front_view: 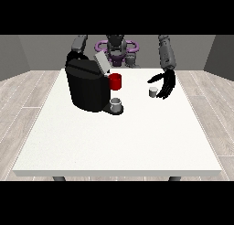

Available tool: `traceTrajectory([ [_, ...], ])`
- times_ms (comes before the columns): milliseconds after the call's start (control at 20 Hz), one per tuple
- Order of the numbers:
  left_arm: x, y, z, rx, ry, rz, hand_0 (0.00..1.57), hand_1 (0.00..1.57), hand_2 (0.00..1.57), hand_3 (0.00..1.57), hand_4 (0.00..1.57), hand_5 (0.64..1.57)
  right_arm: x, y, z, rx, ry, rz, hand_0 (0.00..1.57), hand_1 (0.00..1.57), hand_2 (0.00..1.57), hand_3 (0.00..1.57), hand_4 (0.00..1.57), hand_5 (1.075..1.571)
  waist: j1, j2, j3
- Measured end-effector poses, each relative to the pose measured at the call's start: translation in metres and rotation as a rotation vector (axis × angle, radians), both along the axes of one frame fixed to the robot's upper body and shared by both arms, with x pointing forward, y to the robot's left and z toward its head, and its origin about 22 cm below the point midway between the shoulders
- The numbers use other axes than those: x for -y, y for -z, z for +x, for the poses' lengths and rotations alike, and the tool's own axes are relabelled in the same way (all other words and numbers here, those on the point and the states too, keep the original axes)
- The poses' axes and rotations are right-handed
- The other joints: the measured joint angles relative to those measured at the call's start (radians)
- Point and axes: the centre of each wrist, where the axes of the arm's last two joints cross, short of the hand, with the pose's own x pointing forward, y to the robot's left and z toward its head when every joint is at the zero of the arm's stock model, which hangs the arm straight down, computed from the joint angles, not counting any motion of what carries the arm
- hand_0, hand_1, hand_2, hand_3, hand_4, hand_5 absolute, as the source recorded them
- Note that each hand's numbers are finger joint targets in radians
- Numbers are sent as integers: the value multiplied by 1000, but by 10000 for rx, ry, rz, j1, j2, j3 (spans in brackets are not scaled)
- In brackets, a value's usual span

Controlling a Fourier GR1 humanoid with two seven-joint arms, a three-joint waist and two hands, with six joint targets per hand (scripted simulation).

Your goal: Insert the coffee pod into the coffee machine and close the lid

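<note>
Coffee pod, a small grey cylinder, stands seemingly untouched beside the spread robot hand.

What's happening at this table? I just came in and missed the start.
A humanoid robot stands behind a white table with a black coffee machine whose lid is tilted up. A small grey coffee pod sits on the table, not yet in the machine. The hand at the view's right is next to the pod with fingers spread, not holding it. A grey cup stands on the machine's base, the machine's red pod holder above it. The other hand is hidden behind the machine.
</note>
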Motion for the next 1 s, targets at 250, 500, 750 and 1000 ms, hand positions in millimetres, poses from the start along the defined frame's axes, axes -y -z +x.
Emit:
traceTrajectory([
  [250, -1, -3, 5, 341, 94, 887, 695, 695, 831, 592, 0, 1571, -9, -2, 2, 164, -8, -60, 0, 0, 0, 0, 487, 1571, -69, 181, -1],
  [500, 6, 2, 8, 880, -110, 1289, 837, 837, 974, 737, 391, 1571, -3, -3, 2, 105, -51, 80, 0, 0, 0, 0, 500, 1571, -166, 198, -1],
  [750, 9, 1, 13, 1428, -214, 1864, 987, 987, 1095, 867, 286, 1571, 0, -7, 6, 300, -67, 232, 0, 0, 0, 0, 515, 1571, -202, 343, 10],
  [1000, 3, -3, 15, 1376, 6, 2591, 1115, 1115, 1173, 966, 280, 1571, -5, -10, 7, 375, -34, 320, 0, 0, 0, 0, 414, 1571, -250, 437, 15],
])
